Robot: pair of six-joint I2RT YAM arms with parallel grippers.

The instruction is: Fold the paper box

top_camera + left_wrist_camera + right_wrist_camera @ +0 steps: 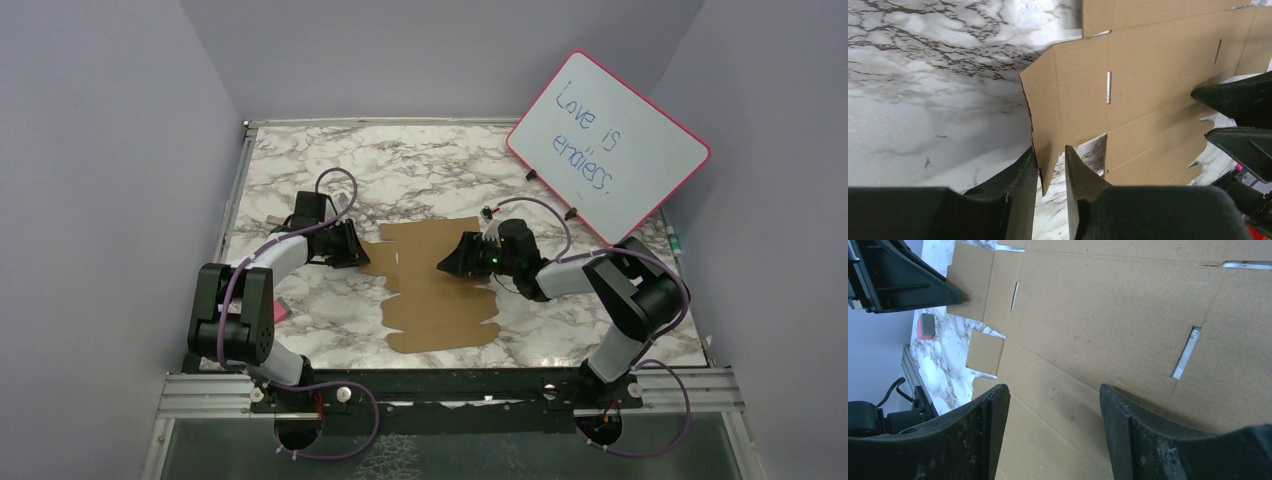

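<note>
Left wrist: left pincer [1049,151] narrowly straddles a raised flap of the corrugated paper box [1158,75]; right pincer [1053,390] gapes wide.

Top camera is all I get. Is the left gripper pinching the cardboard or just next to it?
Observer: From the left wrist camera, the left gripper has one finger on each side of a side flap of the paper box. A sliver of gap shows by one finger, so I can't tell if it's pinching.
Operator: Is that flap lying flat?
Observer: No. It looks tilted up off the marble table, and I can see its cut edge.
Operator: And the other gripper?
Observer: On its own camera, the right gripper is open wide over flat cardboard, with nothing between its fingers.
</note>
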